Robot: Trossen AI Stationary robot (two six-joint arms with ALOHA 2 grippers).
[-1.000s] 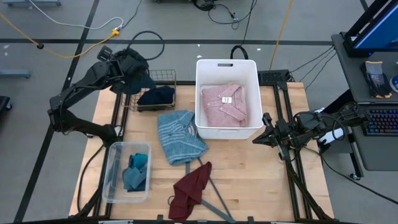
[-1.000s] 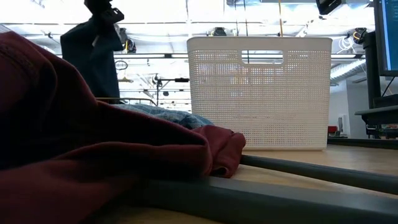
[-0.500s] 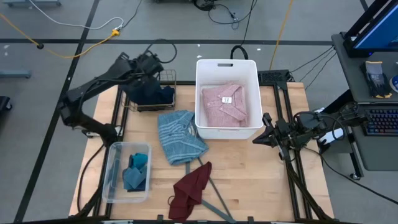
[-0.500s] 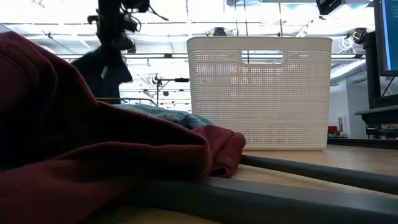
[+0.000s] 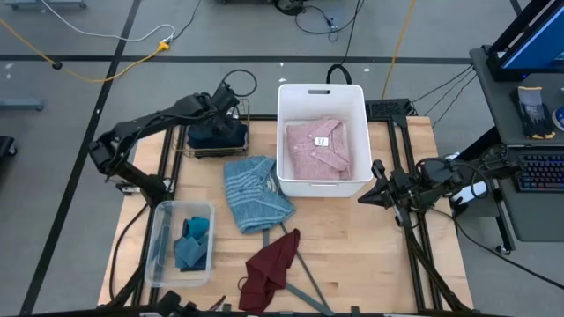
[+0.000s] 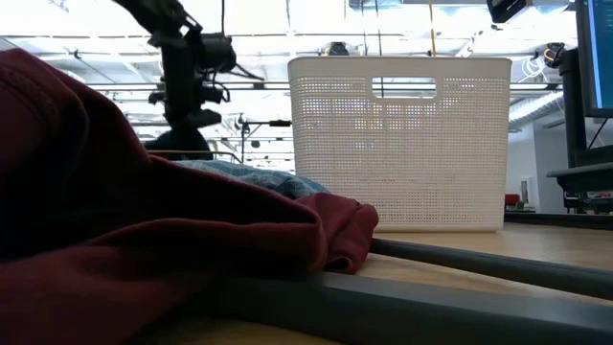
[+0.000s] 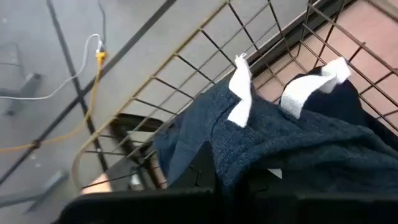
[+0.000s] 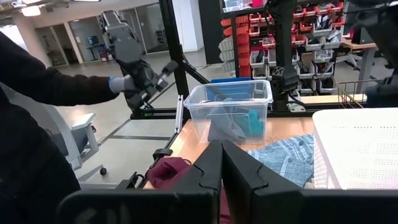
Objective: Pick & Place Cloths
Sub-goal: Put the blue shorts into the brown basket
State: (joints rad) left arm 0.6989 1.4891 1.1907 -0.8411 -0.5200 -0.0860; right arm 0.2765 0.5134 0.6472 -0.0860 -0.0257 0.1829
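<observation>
Navy knit, the navy top (image 5: 218, 134) lies bunched in the brass-coloured wire basket (image 5: 239, 109) at the table's far left, white tags showing on it in the left wrist view (image 7: 242, 93); the left gripper (image 5: 222, 107) is down in that basket with its fingers pinched together on the navy fabric. Just in front of the basket the light-blue striped shirt (image 5: 254, 192) lies crumpled on the wooden table (image 5: 370, 255), its edge touching the white bin (image 5: 322, 92); inside that bin the pink collared shirt (image 5: 319, 148) lies folded. Nearer the front edge the maroon garment (image 5: 269, 269) lies over a grey hanger (image 5: 304, 273), filling the low view's left side (image 6: 115, 211); at the front left a clear plastic tub (image 5: 157, 255) holds the small teal and blue pieces (image 5: 193, 242). The right gripper (image 5: 363, 199) waits at the table's right side beside the white bin, its fingers closed on nothing; in the right wrist view a person's dark sleeve (image 8: 50, 84) reaches in beyond the table.
</observation>
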